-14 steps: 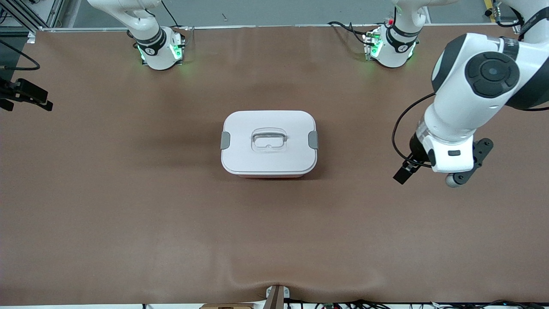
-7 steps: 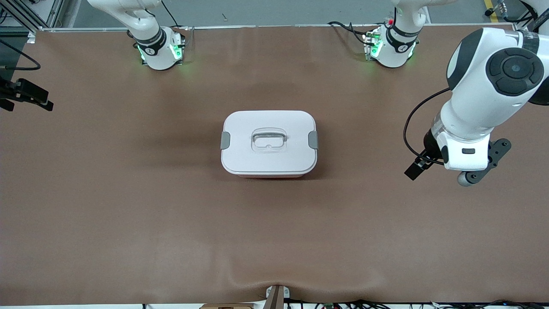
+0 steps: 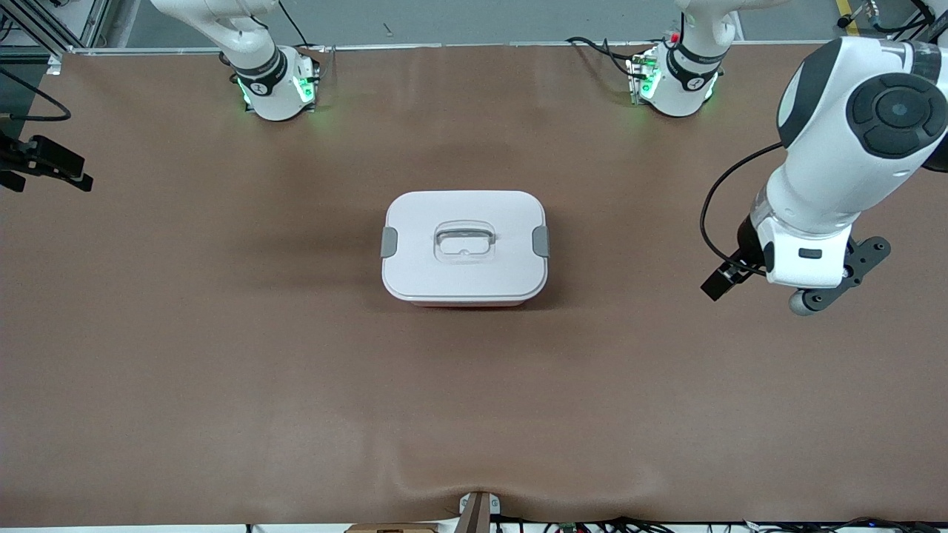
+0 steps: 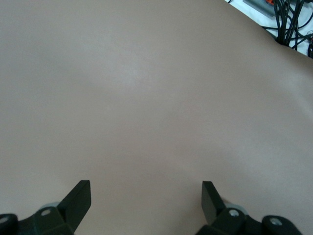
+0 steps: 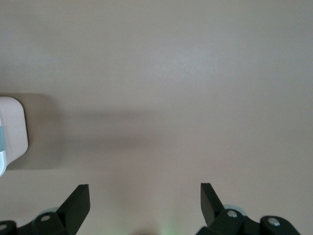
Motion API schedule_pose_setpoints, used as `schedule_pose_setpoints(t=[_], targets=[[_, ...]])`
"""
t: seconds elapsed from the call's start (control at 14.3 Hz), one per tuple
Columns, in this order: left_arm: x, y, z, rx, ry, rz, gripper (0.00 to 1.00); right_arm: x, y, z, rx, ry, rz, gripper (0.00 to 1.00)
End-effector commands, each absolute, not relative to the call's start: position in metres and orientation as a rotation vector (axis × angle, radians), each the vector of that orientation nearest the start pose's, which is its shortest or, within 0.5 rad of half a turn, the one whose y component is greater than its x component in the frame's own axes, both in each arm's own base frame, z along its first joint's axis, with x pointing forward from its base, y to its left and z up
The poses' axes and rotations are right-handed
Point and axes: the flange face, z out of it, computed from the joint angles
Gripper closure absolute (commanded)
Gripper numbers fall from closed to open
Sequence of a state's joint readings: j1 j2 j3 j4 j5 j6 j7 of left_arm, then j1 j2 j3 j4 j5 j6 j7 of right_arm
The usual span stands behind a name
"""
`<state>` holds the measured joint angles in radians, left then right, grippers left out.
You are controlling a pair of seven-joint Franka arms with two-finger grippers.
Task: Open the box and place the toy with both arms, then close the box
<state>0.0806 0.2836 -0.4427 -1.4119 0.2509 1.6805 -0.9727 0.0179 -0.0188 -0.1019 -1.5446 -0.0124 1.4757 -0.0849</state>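
The box point(image 3: 464, 246) stands in the middle of the table with its white lid on, grey clips at both ends and the clear handle point(image 3: 464, 241) in the lid's centre. The toy is out of view. My left gripper point(image 4: 145, 196) is open and empty, hanging over bare table toward the left arm's end, well apart from the box; its hand point(image 3: 805, 268) shows in the front view. My right gripper point(image 5: 145, 196) is open and empty above bare table, with a corner of the box point(image 5: 11, 132) at the edge of the right wrist view. The right hand shows at the edge of the front view.
Brown mat point(image 3: 222, 355) covers the table. My right gripper hangs over the table's edge at the right arm's end. A small mount point(image 3: 478, 509) and cables lie at the edge nearest the front camera. Cables point(image 4: 292, 23) show past the mat's edge in the left wrist view.
The left arm has swung away from the box toward its own end of the table, and its hand has risen slightly. The box has not moved.
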Motion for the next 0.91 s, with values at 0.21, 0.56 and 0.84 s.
schedule_pose_setpoints(t=[0.21, 0.56, 0.84], targets=[[0.607, -0.129, 0.587, -2.962, -0.779, -0.098, 0.0, 0.534, -0.045, 0.639, -3.132, 0.0, 0.083, 0.0], [0.606, -0.11, 0.598, -2.972, -0.659, -0.126, 0.0, 0.534, -0.044, 0.64, -3.132, -0.003, 0.081, 0.0], [0.601, -0.098, 0.603, -2.98, -0.612, -0.096, 0.0, 0.534, -0.045, 0.639, -3.132, 0.0, 0.081, 0.0]])
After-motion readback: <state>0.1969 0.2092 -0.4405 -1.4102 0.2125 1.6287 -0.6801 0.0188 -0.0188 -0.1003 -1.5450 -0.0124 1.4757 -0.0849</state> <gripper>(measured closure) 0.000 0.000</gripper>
